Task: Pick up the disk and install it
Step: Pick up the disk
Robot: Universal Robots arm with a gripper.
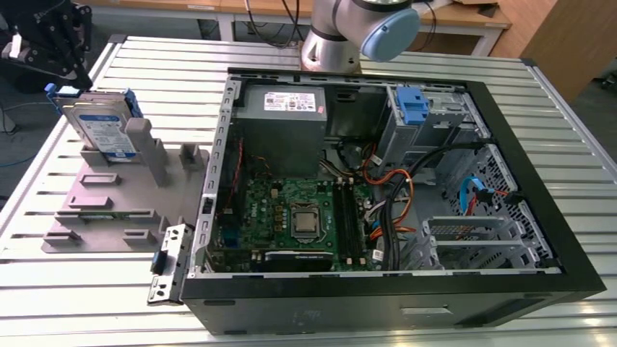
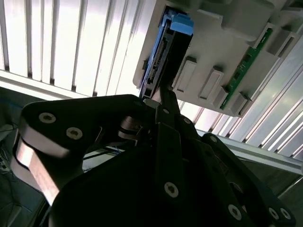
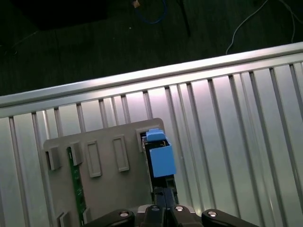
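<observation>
- Gripper (image 3: 161, 202) right at the near end of the disk (image 3: 160, 160), in line with it; clamped or not, can't tell.
- Disk standing on edge in grey holder (image 1: 115, 210), long axis up toward gripper, blue rail uppermost.
- Free room above; table (image 3: 142, 78) rim just beyond holder.
- Open PC case (image 1: 540, 181) well apart toward the exterior view's right, blue bracket (image 1: 412, 107) in its bay.

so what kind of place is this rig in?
Looks like a robotics lab or workshop bench, probably for PC assembly trials: an open computer case lies on a slatted metal table, a robot arm stands behind it, and a grey fixture holds the disk on edge.
</observation>
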